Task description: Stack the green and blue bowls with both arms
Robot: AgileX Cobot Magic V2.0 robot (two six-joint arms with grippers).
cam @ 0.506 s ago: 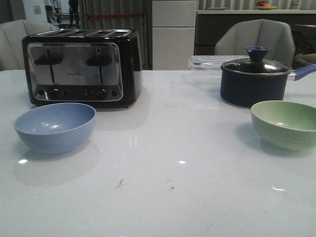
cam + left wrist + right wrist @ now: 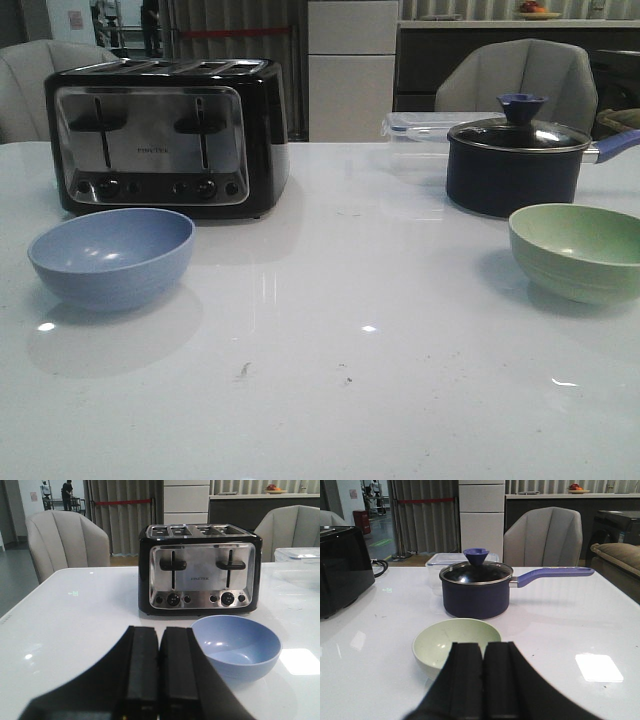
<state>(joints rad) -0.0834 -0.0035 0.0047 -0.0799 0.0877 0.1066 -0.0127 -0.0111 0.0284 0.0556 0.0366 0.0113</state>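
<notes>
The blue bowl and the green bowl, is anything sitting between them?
No. In the front view, only bare white table lies between the blue bowl and the green bowl.

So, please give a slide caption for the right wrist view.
Shut right end effector facing green bowl, lidded navy pot behind.

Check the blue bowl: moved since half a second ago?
No. In the front view the blue bowl sits in the same spot just in front of the toaster, same gap as before.
</notes>
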